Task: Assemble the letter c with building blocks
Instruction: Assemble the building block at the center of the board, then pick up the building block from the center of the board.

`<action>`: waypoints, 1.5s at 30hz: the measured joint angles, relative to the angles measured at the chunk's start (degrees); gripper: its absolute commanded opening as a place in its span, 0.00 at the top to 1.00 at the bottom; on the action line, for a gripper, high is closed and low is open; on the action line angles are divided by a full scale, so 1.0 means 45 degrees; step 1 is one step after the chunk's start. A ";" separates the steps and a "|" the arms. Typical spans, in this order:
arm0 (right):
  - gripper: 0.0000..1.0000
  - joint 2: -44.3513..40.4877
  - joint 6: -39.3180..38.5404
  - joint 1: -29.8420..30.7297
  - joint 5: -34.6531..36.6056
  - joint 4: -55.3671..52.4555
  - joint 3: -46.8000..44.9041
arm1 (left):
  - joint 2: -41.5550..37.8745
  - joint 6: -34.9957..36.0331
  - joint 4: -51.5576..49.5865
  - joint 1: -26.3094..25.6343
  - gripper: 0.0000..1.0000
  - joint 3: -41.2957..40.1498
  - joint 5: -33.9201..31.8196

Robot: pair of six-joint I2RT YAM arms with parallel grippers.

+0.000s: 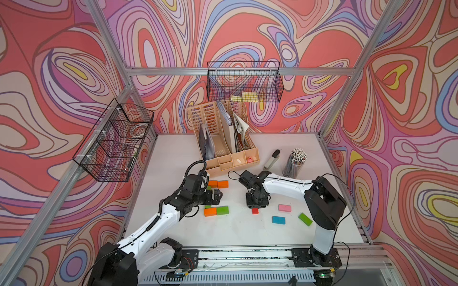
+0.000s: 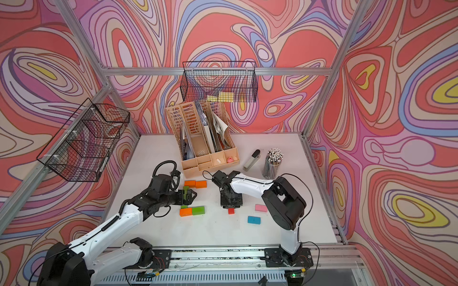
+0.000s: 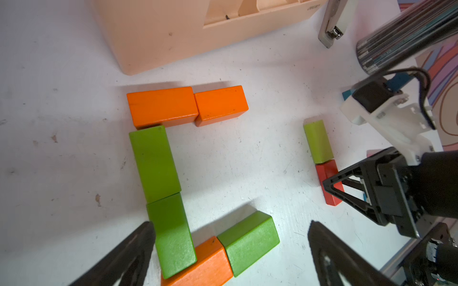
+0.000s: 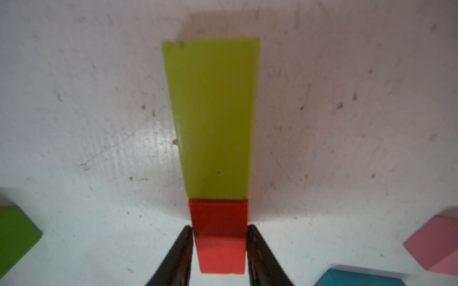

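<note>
nearer than the red block [image 4: 220, 247] lie a blue block [image 1: 278, 219] and a green block [image 1: 305, 219]; a pink block [image 1: 284, 207] sits right of it, all apart. the right hand [image 4: 219, 227] is clenched on the red block's long sides, on the worktop [image 1: 235, 230]. a yellow-green block [image 4: 213, 116] touches its far end. left of it the left hand [image 3: 230, 224] hangs spread wide, holding nothing, over the orange-and-green c [image 3: 155, 161]. beyond stand a stapler [image 1: 271, 159] and an organiser [image 1: 198, 116].

My right pincer [image 4: 219, 229] points straight down, its jaws pressed to both sides of the red block [image 4: 220, 255]; my left pincer [image 3: 231, 224] hangs wide open, well left of that block
</note>
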 measured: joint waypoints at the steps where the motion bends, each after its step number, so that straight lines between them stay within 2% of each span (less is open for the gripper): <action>1: 0.63 0.0000 0.0010 0.0000 0.0000 0.0000 0.0000 | 0.0044 -0.0029 0.0112 0.0000 0.01 -0.0073 0.0199; 7: 0.63 0.0000 -0.0005 0.0000 0.0029 -0.0010 0.0000 | 0.0112 -0.0228 0.0423 -0.0005 0.01 -0.0345 0.0981; 14: 0.63 0.0000 -0.0029 0.0000 0.0121 -0.0058 0.0000 | 0.0112 -0.0321 0.0505 -0.0024 0.01 -0.0505 0.1224; 24: 0.36 -0.0034 -0.0170 0.0000 0.0340 -0.0189 0.0000 | 0.0112 -0.0325 0.0578 -0.0024 0.01 -0.0505 0.1292; 31: 0.37 -0.1613 0.0063 -0.0097 0.0617 -0.0257 0.0029 | 0.0112 -0.0321 0.0636 -0.0024 0.01 -0.0505 0.1287; 35: 0.37 -0.2982 0.0539 -0.0869 0.0869 -0.0355 0.0010 | 0.0112 -0.0325 0.0826 -0.0024 0.01 -0.0505 0.1311; 38: 0.27 -0.3619 0.0831 -0.1802 0.1127 -0.0374 -0.0165 | 0.0112 -0.0325 0.0918 -0.0024 0.01 -0.0510 0.1336; 39: 0.26 -0.3716 0.0884 -0.2108 0.1214 -0.0403 -0.0243 | 0.0112 -0.0325 0.0947 -0.0024 0.01 -0.0515 0.1345; 41: 0.26 -0.3764 0.0962 -0.2667 0.1370 -0.0442 -0.0389 | 0.0112 -0.0325 0.0967 -0.0024 0.00 -0.0515 0.1370; 45: 0.35 -0.3774 0.1054 -0.3536 0.1613 -0.0238 -0.0816 | 0.0112 -0.0350 0.0971 -0.0024 0.01 -0.0525 0.1379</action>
